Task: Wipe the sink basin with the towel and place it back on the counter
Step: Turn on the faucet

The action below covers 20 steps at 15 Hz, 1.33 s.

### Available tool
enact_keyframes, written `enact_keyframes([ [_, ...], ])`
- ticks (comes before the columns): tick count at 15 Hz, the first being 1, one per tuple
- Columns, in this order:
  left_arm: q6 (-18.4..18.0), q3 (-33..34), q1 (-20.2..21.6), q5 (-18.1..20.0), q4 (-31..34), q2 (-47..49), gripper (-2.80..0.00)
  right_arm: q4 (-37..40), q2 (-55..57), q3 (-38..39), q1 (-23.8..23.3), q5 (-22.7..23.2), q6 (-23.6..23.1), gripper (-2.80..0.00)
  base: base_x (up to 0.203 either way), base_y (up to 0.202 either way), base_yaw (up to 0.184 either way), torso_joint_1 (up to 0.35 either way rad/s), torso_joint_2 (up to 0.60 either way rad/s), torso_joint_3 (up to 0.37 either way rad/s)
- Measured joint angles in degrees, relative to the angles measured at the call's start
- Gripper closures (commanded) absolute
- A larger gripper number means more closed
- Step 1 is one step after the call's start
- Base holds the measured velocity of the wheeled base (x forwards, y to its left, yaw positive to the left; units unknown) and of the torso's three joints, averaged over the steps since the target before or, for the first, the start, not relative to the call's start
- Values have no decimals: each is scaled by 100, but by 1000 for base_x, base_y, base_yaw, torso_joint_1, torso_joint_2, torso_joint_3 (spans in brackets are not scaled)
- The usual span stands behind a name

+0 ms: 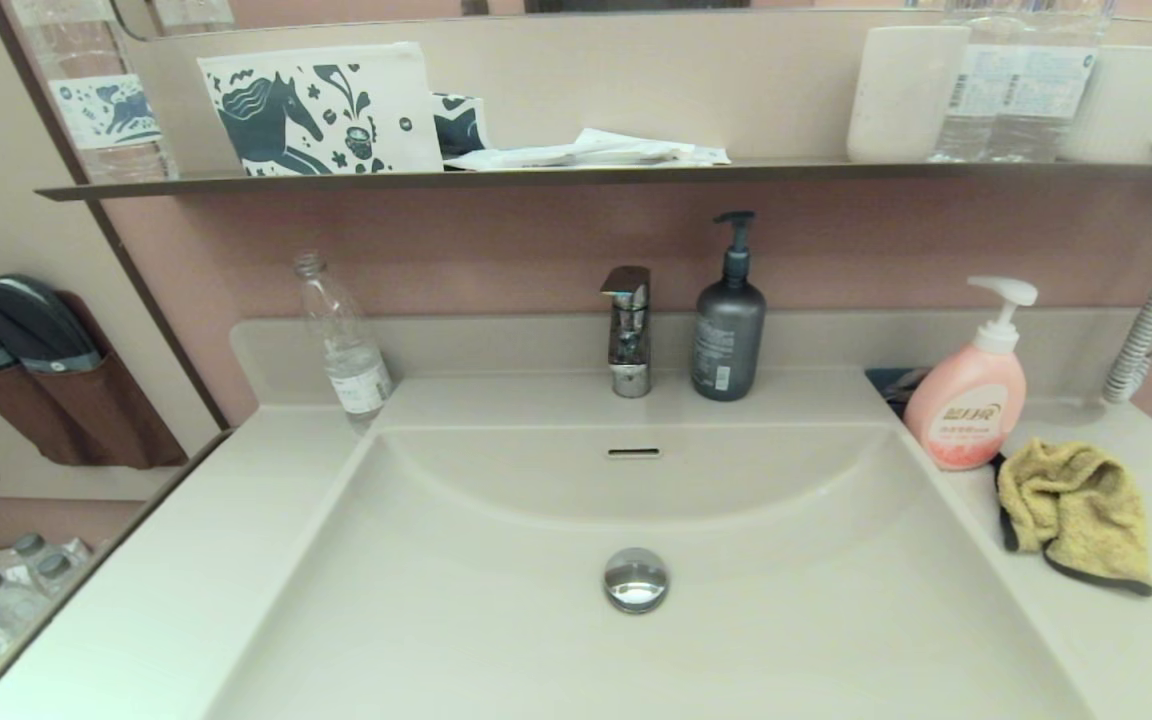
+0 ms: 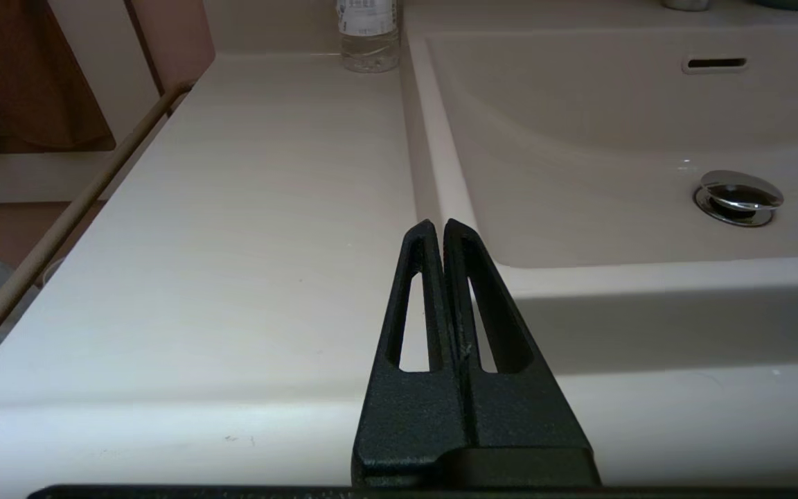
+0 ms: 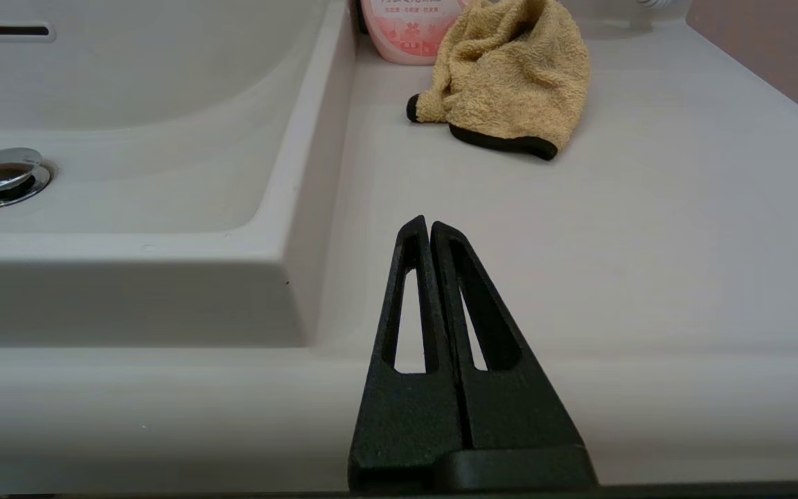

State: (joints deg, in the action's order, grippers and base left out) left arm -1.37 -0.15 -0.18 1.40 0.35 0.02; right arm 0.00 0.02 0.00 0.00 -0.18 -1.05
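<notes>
While neither arm shows in the head view, the towel lies crumpled on the counter just right of the sink basin, beside the pink soap bottle. In the left wrist view, the left gripper is clenched and empty at the front edge left of the sink basin. In the right wrist view, the right gripper is also clenched and empty; the towel lies ahead of it, black-edged hem crosswise, so the right arm is nearer.
</notes>
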Motion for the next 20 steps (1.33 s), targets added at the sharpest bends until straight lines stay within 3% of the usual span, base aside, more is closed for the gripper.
enact_keyframes([
  [7, -27, -840, -9, 439, 196, 526, 0, 0, 0, 0, 0, 0, -5, 0, 0, 0, 0, 0, 0, 0],
  [12, -44, -1629, -481, 1494, 17, 1982, 0, 0, 0, 0, 0, 0, -5, 0, 0, 0, 0, 0, 0, 0],
  [14, -118, -1876, -671, 1685, -381, 2764, 0, -2, 0, 0, -2, 0, -5, 0, 0, 0, 0, 0, 0, 0],
  [20, -628, -2122, -1521, 1794, -2506, 5395, 0, 0, 0, 0, -2, 0, -5, 0, 0, 0, 0, 0, 0, 0],
])
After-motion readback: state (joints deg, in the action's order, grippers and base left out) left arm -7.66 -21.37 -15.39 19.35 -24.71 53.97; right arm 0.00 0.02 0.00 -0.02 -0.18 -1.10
